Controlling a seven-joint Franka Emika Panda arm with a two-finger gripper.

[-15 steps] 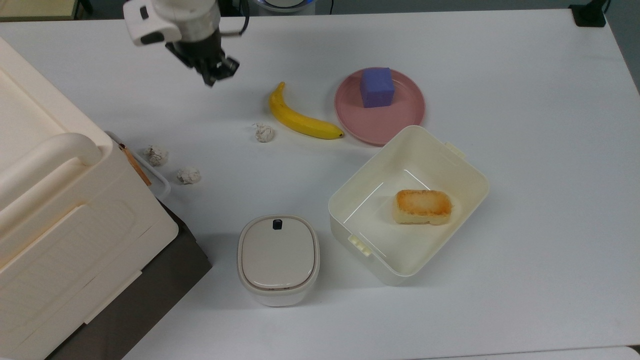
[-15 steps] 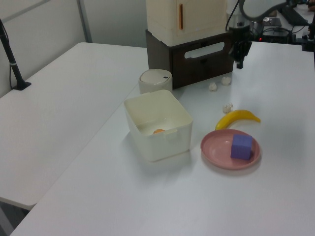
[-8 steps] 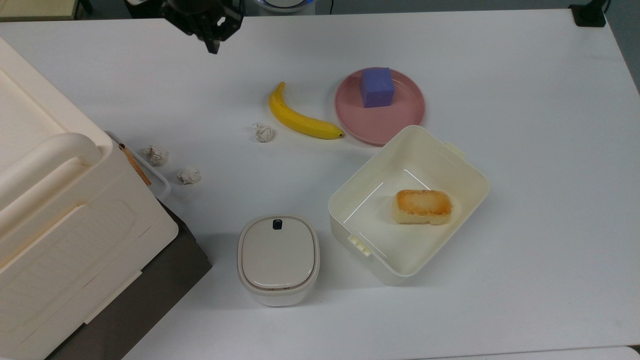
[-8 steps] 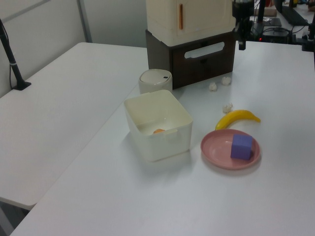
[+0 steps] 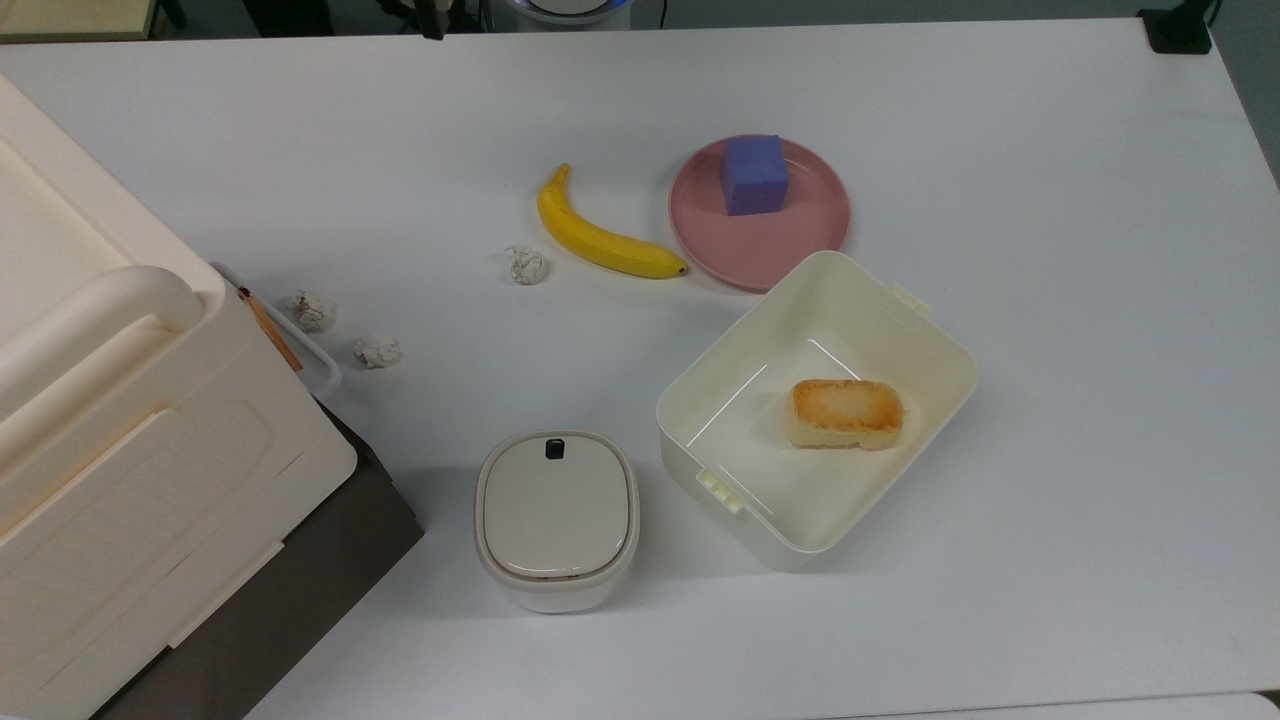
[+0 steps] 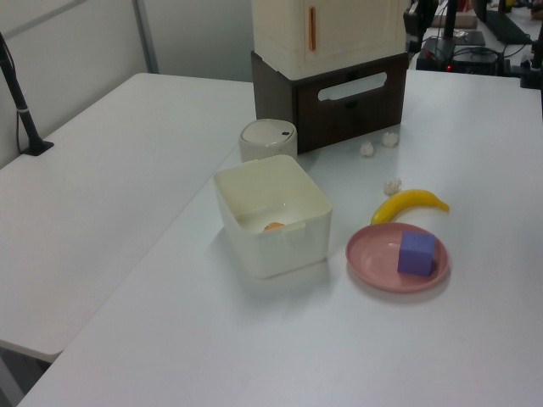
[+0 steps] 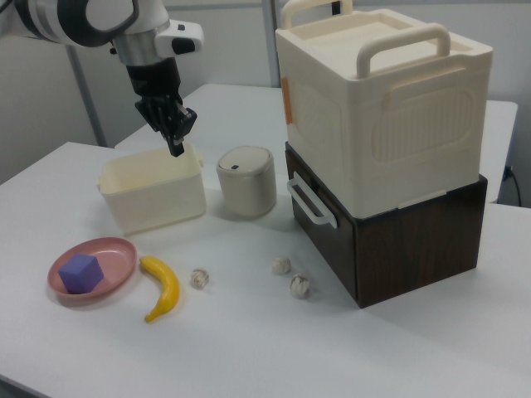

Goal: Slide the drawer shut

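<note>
In the right view the gripper (image 7: 175,133), empty with fingers nearly together, hangs high above the table, well apart to the right view's left of the drawer (image 7: 319,222), whose dark front already sits flush beneath the cream cabinet (image 7: 382,108).

Cream cabinet (image 7: 382,108) over a dark brown drawer (image 7: 332,236) with a white handle (image 7: 310,203); yellow banana (image 5: 598,238), purple cube (image 5: 754,175) on a pink plate (image 5: 790,245), golden-brown bread (image 5: 846,412), white table (image 5: 1050,300).
</note>
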